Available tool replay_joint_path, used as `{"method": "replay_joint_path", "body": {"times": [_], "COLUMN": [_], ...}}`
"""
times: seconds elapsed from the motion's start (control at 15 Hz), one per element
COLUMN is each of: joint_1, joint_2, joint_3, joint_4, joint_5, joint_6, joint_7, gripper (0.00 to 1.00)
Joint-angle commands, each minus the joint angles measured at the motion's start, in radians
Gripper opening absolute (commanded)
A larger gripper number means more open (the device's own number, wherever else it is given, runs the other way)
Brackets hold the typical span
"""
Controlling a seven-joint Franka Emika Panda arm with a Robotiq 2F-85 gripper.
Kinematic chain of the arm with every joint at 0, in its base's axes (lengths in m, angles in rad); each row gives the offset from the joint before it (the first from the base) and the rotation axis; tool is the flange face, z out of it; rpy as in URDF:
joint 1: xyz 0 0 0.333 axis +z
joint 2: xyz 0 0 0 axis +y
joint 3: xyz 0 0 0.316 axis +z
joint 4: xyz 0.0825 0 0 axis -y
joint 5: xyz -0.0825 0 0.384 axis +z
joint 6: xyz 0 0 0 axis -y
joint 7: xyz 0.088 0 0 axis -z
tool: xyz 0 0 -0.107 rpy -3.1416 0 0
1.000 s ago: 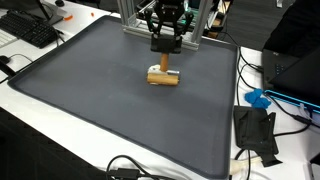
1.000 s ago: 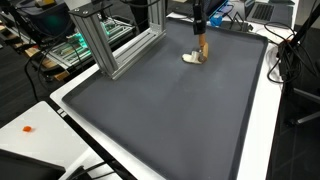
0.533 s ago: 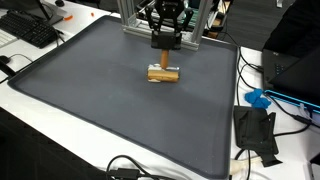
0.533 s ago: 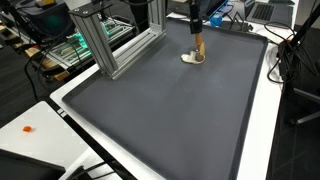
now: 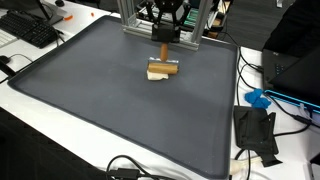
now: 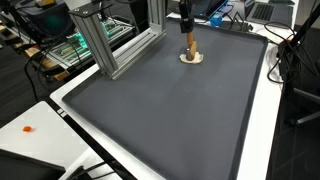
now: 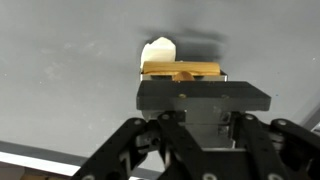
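Observation:
My gripper (image 5: 164,38) hangs over the far part of a dark grey mat (image 5: 90,110), near an aluminium frame. It is shut on the top of a thin wooden handle (image 6: 189,44) that stands about upright. The handle's lower end joins a short wooden roller over a separate piece of pale dough, which rests on the mat. In the wrist view the wooden roller (image 7: 185,70) and the pale dough (image 7: 158,50) show just beyond my dark closed fingers (image 7: 200,100). The gripper also shows in an exterior view (image 6: 186,24).
An aluminium frame (image 6: 110,40) stands at the mat's far edge. A keyboard (image 5: 30,30) lies off one corner. A blue object (image 5: 258,98), a black device (image 5: 255,130) and cables lie on the white table beside the mat (image 6: 170,120).
The gripper has risen and moved back toward the frame. The wooden roller has shifted with it across the mat.

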Motion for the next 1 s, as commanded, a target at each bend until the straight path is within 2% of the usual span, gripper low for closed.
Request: {"method": "replay_joint_path", "body": {"times": [0.0, 0.33, 0.93], "joint_1": [-0.008, -0.007, -0.002], "joint_2": [-0.021, -0.038, 0.033], "joint_3": [-0.014, -0.02, -0.004], "joint_4": [-0.085, -0.098, -0.079], "joint_5": [0.029, 0.038, 0.007], "joint_6": [-0.059, -0.052, 0.098], "joint_7": [-0.006, 0.012, 0.14], "gripper": [0.22, 0.22, 0.22]}}
